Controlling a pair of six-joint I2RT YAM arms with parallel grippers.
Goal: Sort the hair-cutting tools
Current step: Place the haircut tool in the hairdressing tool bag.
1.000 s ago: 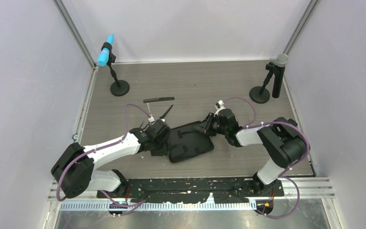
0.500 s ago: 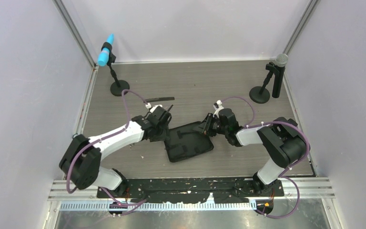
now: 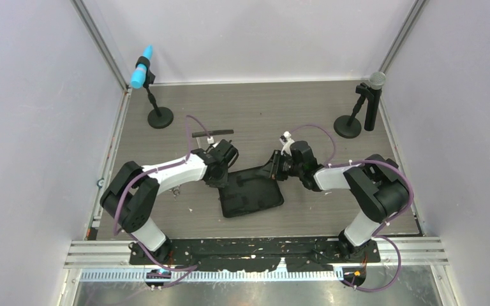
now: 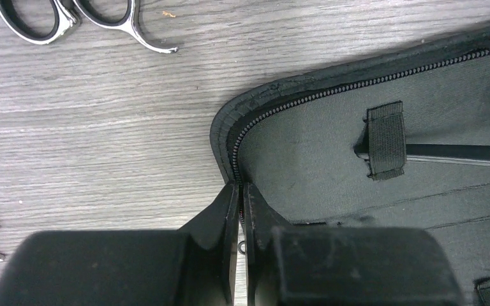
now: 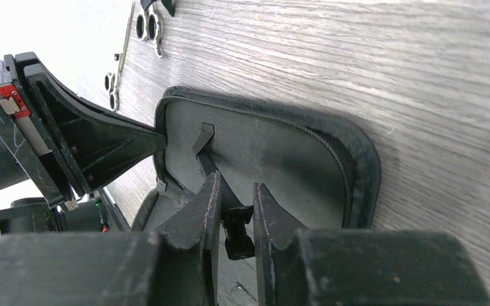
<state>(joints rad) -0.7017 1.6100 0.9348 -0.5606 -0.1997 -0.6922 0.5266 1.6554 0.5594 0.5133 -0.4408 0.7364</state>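
While the left gripper [image 4: 239, 197] was clenched on the zip rim of the open case [image 4: 226, 127], the right gripper [image 5: 236, 185] grasped what seemed a long, slim black tool [image 5: 236, 233], its far end in the case's elastic loop. Packing was in hand, I judged; next the tool needed seating inside. Scissors [image 4: 76, 19] and comb [image 3: 212, 134] lay outside on the table, where the left arm crowded them.

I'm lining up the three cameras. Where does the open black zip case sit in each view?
Top external: zip case mid-table, between the two arms.
Left wrist: zip case fills the right half, rounded corner at centre.
Right wrist: zip case at centre, lying open, lining showing.
Shared landmark: left gripper, jaws shut on the case's corner rim.
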